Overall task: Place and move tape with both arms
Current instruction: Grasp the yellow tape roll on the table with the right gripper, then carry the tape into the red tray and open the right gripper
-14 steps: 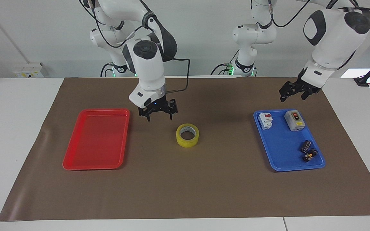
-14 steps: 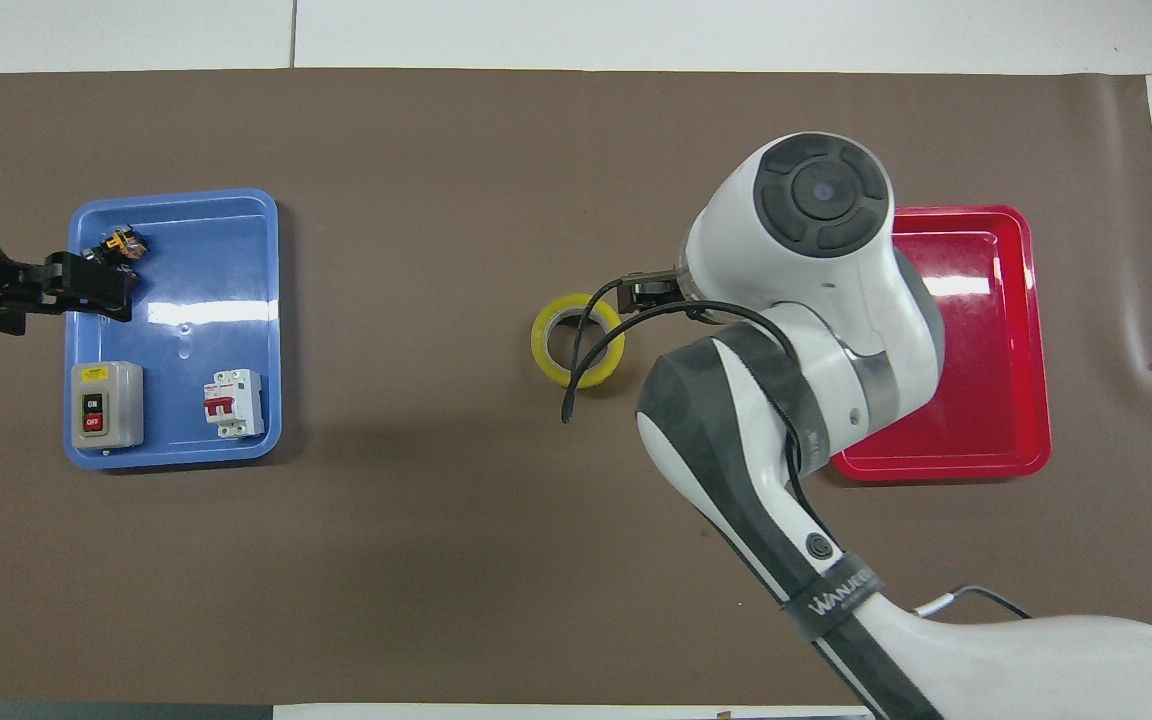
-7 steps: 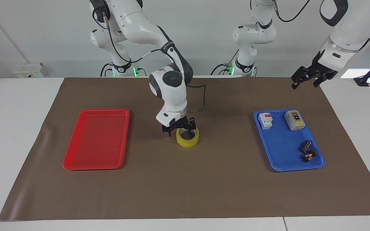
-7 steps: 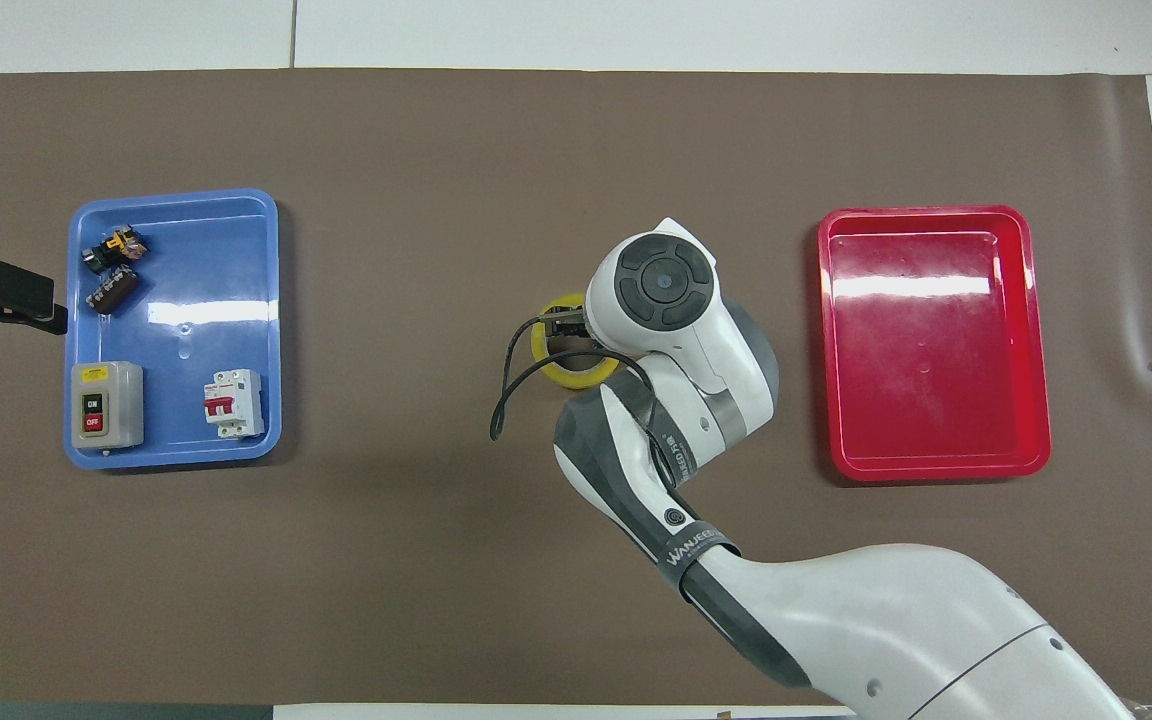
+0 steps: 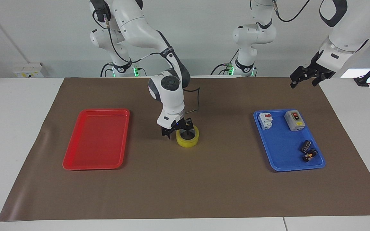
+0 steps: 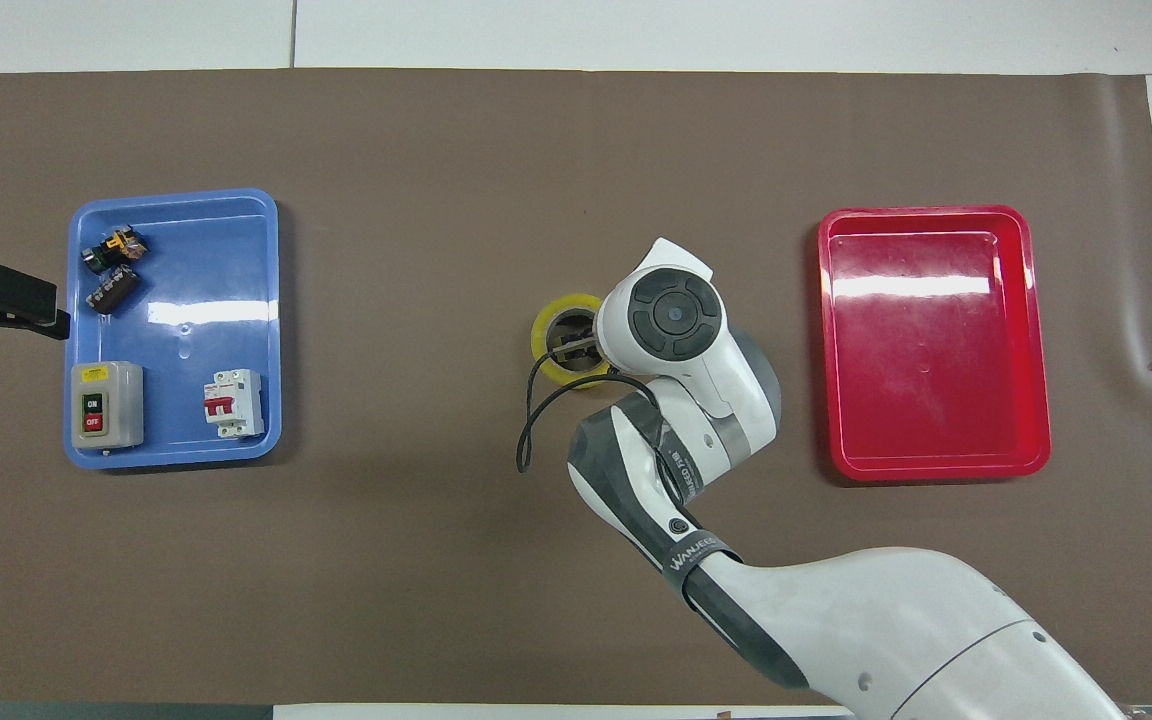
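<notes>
Brown paper covers most of the white table (image 5: pixel 18 106), with a pale wall at the robots' end. From the facing view there are two arms, two trays and one roll of tape. The tape (image 5: pixel 188 140) lies flat on the paper about midway between the trays. The right gripper (image 5: pixel 178 130) is down at it, jaws spread, one finger inside the core and the other outside the ring on the side toward the red tray; it straddles the ring's wall without clamping it. The red tray (image 5: pixel 96 138) sits toward the right arm's end with nothing in it. The blue tray (image 5: pixel 287 147) sits toward the left arm's end and carries four things: a white breaker (image 5: pixel 265 120), a grey switch box (image 5: pixel 294 120) and two small dark parts (image 5: pixel 307 151). The left gripper (image 5: pixel 304 78) hangs open and empty in the air, waiting beside the outer side of the blue tray.

From overhead, the right arm's wrist (image 6: pixel 671 325) hides part of the tape (image 6: pixel 548 340), and a black cable (image 6: pixel 536 400) loops over it. "WANJEECN" can be read on the forearm band. The switch box (image 6: pixel 106 404) reads ON and OFF. Only the tip of the left gripper (image 6: pixel 6 297) shows, beside the blue tray (image 6: pixel 226 250).
</notes>
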Motion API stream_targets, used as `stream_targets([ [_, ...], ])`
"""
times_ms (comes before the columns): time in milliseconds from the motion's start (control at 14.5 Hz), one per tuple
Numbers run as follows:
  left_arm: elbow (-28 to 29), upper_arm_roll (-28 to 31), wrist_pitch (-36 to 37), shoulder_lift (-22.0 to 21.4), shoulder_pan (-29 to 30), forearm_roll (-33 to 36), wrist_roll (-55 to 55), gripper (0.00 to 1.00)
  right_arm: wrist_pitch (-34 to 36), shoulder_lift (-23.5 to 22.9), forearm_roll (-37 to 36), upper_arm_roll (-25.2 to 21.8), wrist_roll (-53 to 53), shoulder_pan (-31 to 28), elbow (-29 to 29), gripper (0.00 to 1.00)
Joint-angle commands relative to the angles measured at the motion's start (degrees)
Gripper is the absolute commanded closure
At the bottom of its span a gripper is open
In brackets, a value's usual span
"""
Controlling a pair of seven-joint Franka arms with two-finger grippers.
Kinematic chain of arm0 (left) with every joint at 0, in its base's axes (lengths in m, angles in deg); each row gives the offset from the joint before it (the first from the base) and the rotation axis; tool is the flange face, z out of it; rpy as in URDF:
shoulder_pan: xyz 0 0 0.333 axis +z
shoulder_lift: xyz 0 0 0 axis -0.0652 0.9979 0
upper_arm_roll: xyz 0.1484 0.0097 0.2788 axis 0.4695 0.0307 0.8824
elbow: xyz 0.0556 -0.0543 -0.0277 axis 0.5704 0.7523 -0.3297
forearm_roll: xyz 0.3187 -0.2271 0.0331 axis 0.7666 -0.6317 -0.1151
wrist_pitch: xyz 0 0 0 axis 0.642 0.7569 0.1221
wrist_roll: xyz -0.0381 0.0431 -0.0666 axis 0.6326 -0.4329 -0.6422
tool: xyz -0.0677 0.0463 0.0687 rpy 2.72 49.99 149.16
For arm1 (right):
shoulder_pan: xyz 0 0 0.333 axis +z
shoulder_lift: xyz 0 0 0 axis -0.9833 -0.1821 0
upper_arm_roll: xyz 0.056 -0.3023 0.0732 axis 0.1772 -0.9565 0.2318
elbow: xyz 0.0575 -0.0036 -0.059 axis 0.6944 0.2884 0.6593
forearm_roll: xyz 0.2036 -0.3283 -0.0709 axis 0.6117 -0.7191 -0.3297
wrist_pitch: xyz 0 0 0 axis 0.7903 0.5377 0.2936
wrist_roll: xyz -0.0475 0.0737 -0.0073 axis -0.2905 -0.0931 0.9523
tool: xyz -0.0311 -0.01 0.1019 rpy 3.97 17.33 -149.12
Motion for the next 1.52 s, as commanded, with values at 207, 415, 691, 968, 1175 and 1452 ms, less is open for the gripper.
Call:
stream_targets([
  [207, 1.7, -0.2, 0.1, -1.6, 0.5, -1.2, -0.8, 0.00, -3.5, 2.3, 0.7, -0.1, -4.0, 0.0, 3.7, 0.83],
  [415, 1.7, -0.2, 0.2, -1.6, 0.5, -1.2, -0.8, 0.00, -3.1, 2.5, 0.7, -0.1, -3.3, 0.5, 4.3, 1.00],
  [691, 1.7, -0.2, 0.2, -1.6, 0.5, -1.2, -0.7, 0.00, 8.7, 2.0, 0.7, -0.2, -3.2, -0.8, -4.6, 1.00],
  [968, 1.7, -0.2, 0.1, -1.6, 0.5, -1.2, -0.7, 0.00, 25.8, 3.5, -0.2, -0.3, -5.8, -8.4, -14.9, 1.00],
  [1175, 1.7, -0.2, 0.1, -1.6, 0.5, -1.2, -0.8, 0.00, 32.8, 7.7, -0.5, -0.4, -17.5, -15.2, -13.8, 1.00],
  [1452, 1.7, -0.2, 0.2, -1.6, 0.5, -1.2, -0.7, 0.00, 30.8, 10.5, -2.7, -0.4, -36.0, -25.9, -7.3, 1.00],
])
